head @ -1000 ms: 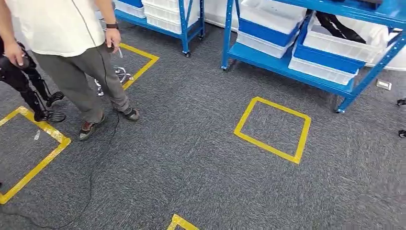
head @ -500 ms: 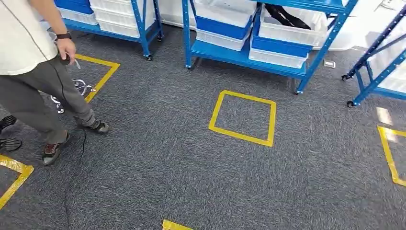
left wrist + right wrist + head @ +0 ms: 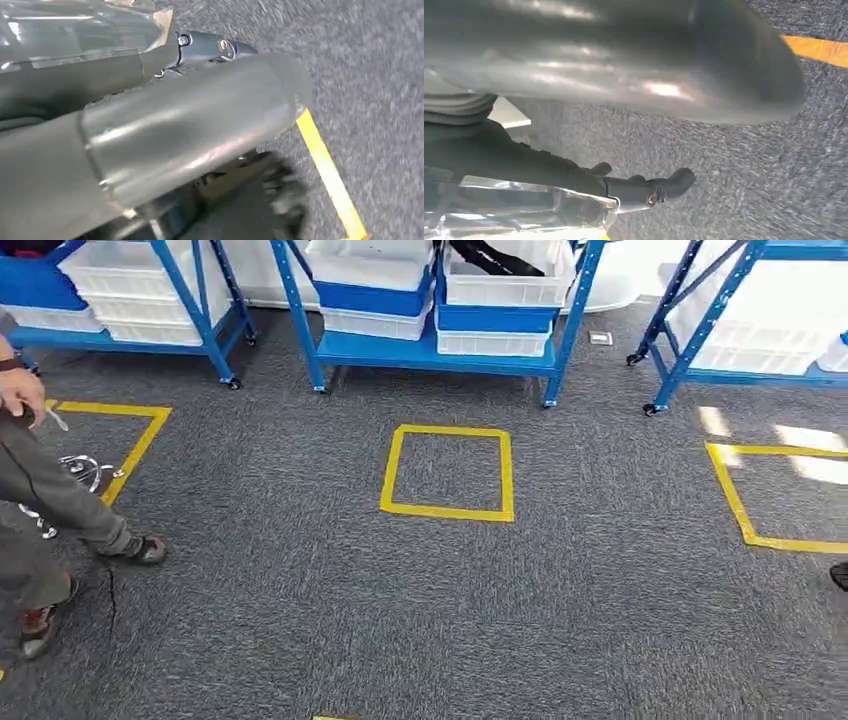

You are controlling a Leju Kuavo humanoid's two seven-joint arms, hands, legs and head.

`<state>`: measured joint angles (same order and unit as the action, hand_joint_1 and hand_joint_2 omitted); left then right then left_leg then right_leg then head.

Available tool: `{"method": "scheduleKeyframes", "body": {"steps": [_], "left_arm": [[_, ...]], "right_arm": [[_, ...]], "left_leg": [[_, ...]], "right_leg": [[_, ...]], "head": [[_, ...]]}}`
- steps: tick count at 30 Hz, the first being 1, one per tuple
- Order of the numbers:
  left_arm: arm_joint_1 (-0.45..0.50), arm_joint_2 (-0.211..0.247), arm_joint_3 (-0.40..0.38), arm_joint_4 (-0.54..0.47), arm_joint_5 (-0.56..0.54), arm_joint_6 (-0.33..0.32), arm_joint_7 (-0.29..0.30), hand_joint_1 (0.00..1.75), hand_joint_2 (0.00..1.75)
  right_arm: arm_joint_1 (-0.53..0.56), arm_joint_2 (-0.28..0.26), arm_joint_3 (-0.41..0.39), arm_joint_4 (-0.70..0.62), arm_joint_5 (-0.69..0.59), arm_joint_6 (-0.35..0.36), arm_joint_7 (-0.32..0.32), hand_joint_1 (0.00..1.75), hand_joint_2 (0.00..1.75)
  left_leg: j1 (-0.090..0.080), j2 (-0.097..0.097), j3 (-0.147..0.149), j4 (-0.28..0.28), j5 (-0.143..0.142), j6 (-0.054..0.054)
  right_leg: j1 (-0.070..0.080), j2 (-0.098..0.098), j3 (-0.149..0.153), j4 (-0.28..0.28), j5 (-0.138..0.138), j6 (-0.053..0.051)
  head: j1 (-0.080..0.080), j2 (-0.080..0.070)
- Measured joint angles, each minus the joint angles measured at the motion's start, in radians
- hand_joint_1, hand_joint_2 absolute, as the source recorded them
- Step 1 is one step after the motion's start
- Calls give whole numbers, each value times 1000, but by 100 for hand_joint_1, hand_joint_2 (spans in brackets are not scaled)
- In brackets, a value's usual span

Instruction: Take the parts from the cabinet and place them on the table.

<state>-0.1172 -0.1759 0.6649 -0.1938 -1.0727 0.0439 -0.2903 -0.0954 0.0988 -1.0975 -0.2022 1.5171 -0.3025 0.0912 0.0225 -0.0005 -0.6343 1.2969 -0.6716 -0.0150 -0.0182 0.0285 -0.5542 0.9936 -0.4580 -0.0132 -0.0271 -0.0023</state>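
A blue shelf rack (image 3: 430, 352) stands straight ahead across the carpet. It carries white bins (image 3: 505, 287) and two blue bins (image 3: 375, 297). A black part (image 3: 490, 254) lies in the upper right white bin. My left hand (image 3: 200, 125) hangs at my side over the carpet, its thick grey thumb and a dark finger (image 3: 222, 46) stretched out with nothing between them. My right hand (image 3: 634, 75) hangs the same way over the carpet, a dark finger (image 3: 659, 189) extended, holding nothing.
A yellow tape square (image 3: 447, 511) marks the floor in front of the rack. More blue racks stand at the left (image 3: 200, 325) and right (image 3: 700, 340). A person (image 3: 50, 500) stands at the left edge beside a coiled cable (image 3: 82, 470). Another tape square (image 3: 745, 505) lies right.
The whole picture has shifted as my view turned: the rack with the bins now sits in the centre and the person has slid to the left edge.
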Motion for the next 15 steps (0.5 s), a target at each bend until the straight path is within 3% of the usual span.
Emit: {"method": "scheduleKeyframes", "body": {"steps": [1, 2, 3, 4, 5, 6, 7, 9, 10, 11, 12, 15], "left_arm": [[1, 0, 0, 0, 0, 0, 0, 0, 0], [1, 0, 0, 0, 0, 0, 0, 0, 0], [0, 0, 0, 0, 0, 0, 0, 0, 0], [0, 0, 0, 0, 0, 0, 0, 0, 0], [0, 3, 0, 0, 0, 0, 0, 0, 0], [1, 5, 0, 0, 0, 0, 0, 0, 0], [-1, 6, 0, 0, 0, 0, 0, 0, 175], [-4, 6, 0, 0, -1, 1, 0, 0, 175], [-3, 5, 0, 0, -2, 1, 0, 0, 175], [-5, 6, 0, 0, -2, 0, -1, 0, 175], [-6, 5, 0, 0, -2, 0, -1, 0, 0], [-5, 6, 0, 0, -3, -4, -13, 0, 0]], "right_arm": [[2, 0, 0, 0, 0, 0, 0, 0, 0], [3, 0, 0, 0, 0, 0, 0, 0, 0], [3, 0, 0, 0, 0, 0, 0, 0, 0], [3, 0, 0, 0, 0, 0, 0, 0, 0], [3, 1, 0, 0, 0, 0, 0, 0, 0], [-1, 4, 0, 0, 4, 1, 0, 0, 0], [0, 4, 1, 0, 10, 2, 0, 0, 0], [6, 4, 5, 0, 22, 0, 3, 0, 0], [7, 4, 7, 1, 24, -1, 4, 0, 0], [8, 4, 8, 0, 27, -2, 4, 0, 0], [8, 4, 10, 0, 27, -2, 4, 0, 0], [8, 5, 14, 1, 28, -2, 3, 0, 0]], "left_leg": [[0, 0, -9, 5, 13, 2], [0, -2, 2, -31, 48, 6], [0, -7, 34, -110, 104, 13], [0, -22, 71, -198, 154, 20], [-1, -69, 99, -271, 186, 31], [0, -87, 103, -291, 180, 37], [-3, -77, 105, -295, 176, 35], [-11, -69, 106, -302, 180, 40], [-8, -68, 110, -317, 185, 34], [-11, -68, 110, -321, 191, 21], [-15, -68, 107, -321, 191, 24], [-23, -69, 107, -320, 192, 34]], "right_leg": [[2, 14, 0, 1, 0, 0], [3, 28, 1, 2, 0, 0], [6, 46, 3, 2, 0, 0], [6, 60, 6, 2, 0, 0], [5, 69, 3, 2, 0, 1], [18, 77, 2, 8, 0, 3], [10, 83, -6, 7, 3, 7], [5, 95, -11, -1, 8, 20], [14, 95, -8, 3, 4, 19], [13, 92, -6, -9, 11, 13], [13, 92, -7, -9, 11, 14], [9, 90, -7, -11, 12, 20]], "head": [[1, 0], [-1, 0], [0, 0], [-1, 0], [0, 0], [2, 0], [-1, 0], [-1, 0], [2, 0], [5, 0], [6, 0], [6, 0]]}}
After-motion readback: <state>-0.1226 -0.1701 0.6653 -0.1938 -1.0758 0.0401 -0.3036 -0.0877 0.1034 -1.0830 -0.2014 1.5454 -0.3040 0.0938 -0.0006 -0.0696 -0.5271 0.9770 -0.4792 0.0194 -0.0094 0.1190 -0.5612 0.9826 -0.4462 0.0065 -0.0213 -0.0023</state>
